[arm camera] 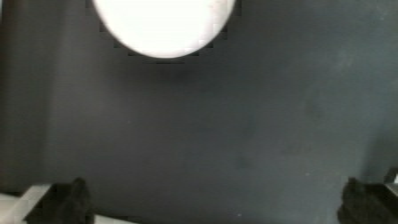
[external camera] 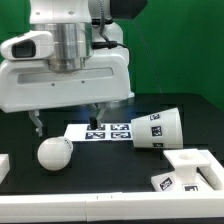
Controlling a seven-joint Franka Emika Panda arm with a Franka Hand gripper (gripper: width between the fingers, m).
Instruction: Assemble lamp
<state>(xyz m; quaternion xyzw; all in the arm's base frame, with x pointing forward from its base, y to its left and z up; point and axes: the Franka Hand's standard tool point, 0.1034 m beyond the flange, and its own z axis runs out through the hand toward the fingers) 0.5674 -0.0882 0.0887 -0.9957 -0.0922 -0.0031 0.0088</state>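
I see gripper (external camera: 67, 123) jaws spread full wide, nothing held, hanging above black table (arm camera: 214, 130). Bulb (external camera: 52, 153) rests on table near fingertips (arm camera: 68, 200), not touching. Shade (external camera: 157, 130) lies on side beside marker board (external camera: 100, 131). Base (external camera: 190, 170) sits toward exterior view's right.

wall (external camera: 185, 40): plain green, far side | bench (external camera: 110, 165): black, matte, faint sheen | light: even and soft
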